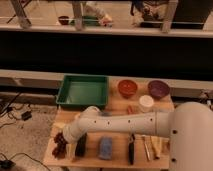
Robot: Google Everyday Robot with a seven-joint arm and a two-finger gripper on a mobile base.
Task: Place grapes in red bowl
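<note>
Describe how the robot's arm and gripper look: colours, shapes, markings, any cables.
The arm is glossy white, built of thick, smooth, rounded tubes with a bulbous elbow and a bulky shoulder casing. A row of small dark dots runs along the forearm. No cables show. The gripper, at the arm's narrow end by the bunch of small dark maroon grapes, looks pale too; its shape cannot be made out.

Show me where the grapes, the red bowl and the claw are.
grapes (59,149): camera view, lower half of the bunch.
red bowl (127,88): camera view, bare inside of the bowl.
claw (65,137): camera view, its lower end, at the top of the grapes.
</note>
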